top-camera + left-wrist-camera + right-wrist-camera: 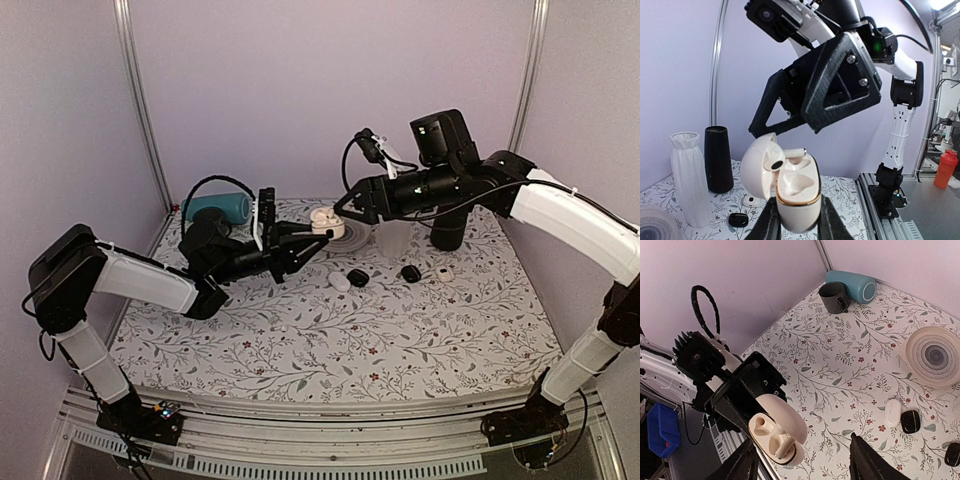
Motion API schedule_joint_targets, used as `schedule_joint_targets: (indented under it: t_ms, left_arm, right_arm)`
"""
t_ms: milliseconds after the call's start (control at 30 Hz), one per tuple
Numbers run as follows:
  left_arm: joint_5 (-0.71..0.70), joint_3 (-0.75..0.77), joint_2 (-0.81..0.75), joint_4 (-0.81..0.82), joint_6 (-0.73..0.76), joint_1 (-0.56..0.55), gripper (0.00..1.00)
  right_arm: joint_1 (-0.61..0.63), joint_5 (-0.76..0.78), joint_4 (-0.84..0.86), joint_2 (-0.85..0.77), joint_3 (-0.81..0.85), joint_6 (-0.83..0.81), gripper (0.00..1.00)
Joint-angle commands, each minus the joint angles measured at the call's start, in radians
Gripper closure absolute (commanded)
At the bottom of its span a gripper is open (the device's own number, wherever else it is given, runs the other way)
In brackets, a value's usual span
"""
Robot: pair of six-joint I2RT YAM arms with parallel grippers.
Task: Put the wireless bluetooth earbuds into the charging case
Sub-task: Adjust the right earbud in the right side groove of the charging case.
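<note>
The left end effector, fingers cut off at the left wrist view's lower edge, is clamped on the open charging case, held clear of the surface. One earbud lies in the far well, only its stem showing; the near well is bare. Beyond, at the case's 1 o'clock, the right end effector hangs with jaws parted, gripping nothing. A tiny white piece on the surface is too small to name.

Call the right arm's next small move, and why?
Probably bring the right pincer to the earbud in the charging case: it is open, one earbud sits in a well, the other well is empty, and what looks like the second earbud lies on the table.
</note>
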Motion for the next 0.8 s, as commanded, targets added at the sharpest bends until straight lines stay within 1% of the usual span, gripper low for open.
schedule_joint_targets:
  t_ms: [0, 233, 467, 767]
  left_arm:
    - [-0.023, -0.013, -0.002, 0.013, 0.025, 0.008, 1.00]
    - [-0.019, -0.010, -0.004, 0.012, 0.029, 0.006, 1.00]
    - [-0.013, -0.012, -0.011, 0.015, 0.033, 0.004, 1.00]
    - [-0.004, -0.013, -0.014, 0.014, 0.035, 0.000, 1.00]
  right_arm:
    - [-0.013, -0.026, 0.054, -0.058, -0.044, 0.042, 0.38]
    - [-0.015, -0.054, 0.064, -0.067, -0.089, 0.047, 0.45]
    - [-0.022, -0.035, 0.070, -0.060, -0.095, 0.055, 0.50]
    - [-0.031, -0.063, 0.102, -0.045, -0.096, 0.068, 0.54]
